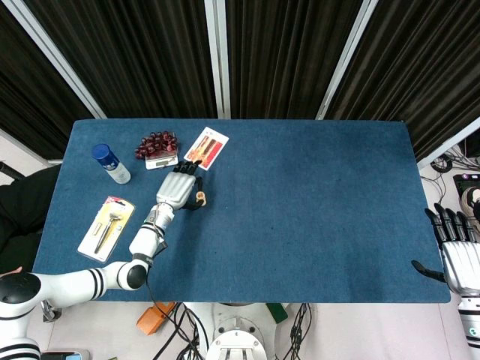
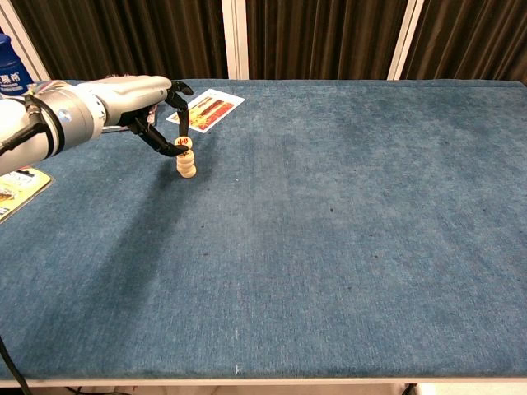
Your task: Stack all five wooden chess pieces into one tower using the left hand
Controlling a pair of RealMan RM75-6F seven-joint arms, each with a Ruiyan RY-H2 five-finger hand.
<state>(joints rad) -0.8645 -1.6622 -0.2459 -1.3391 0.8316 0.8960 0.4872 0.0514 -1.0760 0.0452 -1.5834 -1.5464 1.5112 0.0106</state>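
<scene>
A short tower of round wooden chess pieces (image 2: 188, 167) stands on the blue table (image 2: 329, 214), left of centre. My left hand (image 2: 146, 105) reaches over it from the left. Its thumb and a finger pinch one more wooden piece (image 2: 186, 142), which sits right on top of the tower. In the head view the left hand (image 1: 176, 190) covers most of the tower, and only the top piece (image 1: 200, 198) and part of one below it show beside the fingers. My right hand (image 1: 456, 256) hangs off the table's right edge, fingers apart and empty.
Behind the tower lie a printed card (image 1: 205, 147), a bunch of grapes on a small scale (image 1: 157, 145) and a blue-capped bottle (image 1: 110, 163). A yellow blister pack (image 1: 106, 227) lies near the left front.
</scene>
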